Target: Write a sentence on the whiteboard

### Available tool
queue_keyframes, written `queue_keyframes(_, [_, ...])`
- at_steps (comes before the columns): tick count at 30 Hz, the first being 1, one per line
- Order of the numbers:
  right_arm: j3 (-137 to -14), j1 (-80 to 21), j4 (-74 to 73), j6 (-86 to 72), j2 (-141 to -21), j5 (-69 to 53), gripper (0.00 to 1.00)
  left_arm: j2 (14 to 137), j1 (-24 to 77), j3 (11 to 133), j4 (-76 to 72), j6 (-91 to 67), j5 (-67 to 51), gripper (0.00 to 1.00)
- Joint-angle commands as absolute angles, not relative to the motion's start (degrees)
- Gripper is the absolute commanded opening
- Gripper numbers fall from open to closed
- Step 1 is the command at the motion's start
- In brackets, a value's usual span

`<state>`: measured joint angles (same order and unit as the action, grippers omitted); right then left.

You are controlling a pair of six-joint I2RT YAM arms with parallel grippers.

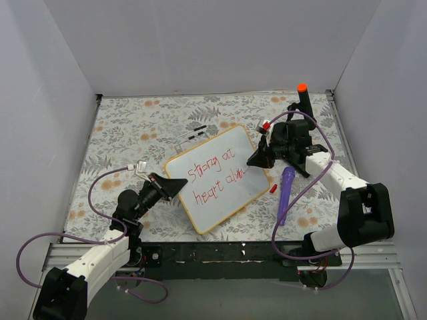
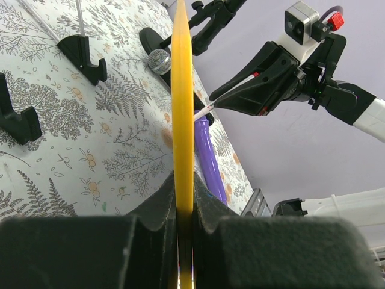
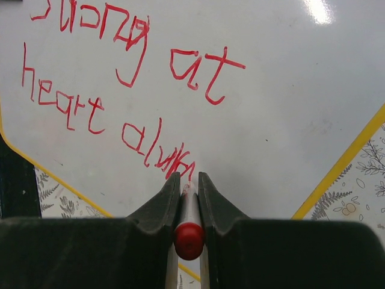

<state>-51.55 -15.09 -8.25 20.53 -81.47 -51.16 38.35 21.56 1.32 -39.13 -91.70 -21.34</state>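
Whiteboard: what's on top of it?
Red words, roughly "Strong at heart alw", lie on the whiteboard. The right claw holds a marker there, hiding its tip and the spot under it.

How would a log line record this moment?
left tool: shut on whiteboard edge | right tool: shut on red marker | sentence: second line incomplete

The whiteboard [image 1: 220, 177] lies in the middle, the left gripper [image 1: 179, 187] at its left edge. The right gripper [image 1: 253, 161] is over its right edge, a microphone [image 1: 286, 193] just beyond.
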Motion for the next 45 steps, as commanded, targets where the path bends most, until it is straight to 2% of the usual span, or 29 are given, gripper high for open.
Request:
queue_keyframes(1, [-52.29, -15.21, -9.40, 21.88, -80.77, -49.57, 0.01, 36.21, 21.71, -2.37, -48.34, -94.04, -20.74, 0.00])
queue_keyframes(11, [-54.05, -14.94, -5.46, 19.95, -77.17, -52.12, 0.01, 36.65, 21.71, -2.46, -48.60, -94.04, -20.65, 0.00])
queue_keyframes(18, [-55.02, -14.68, -4.39, 18.81, -79.45, -49.57, 0.01, 36.65, 21.71, -2.37, -48.69, -93.96, -20.74, 0.00])
queue_keyframes(45, [-55.19, -14.68, -10.37, 23.12, -81.30, -48.87, 0.01, 36.56, 21.71, -2.55, -48.78, -94.04, -20.83, 0.00])
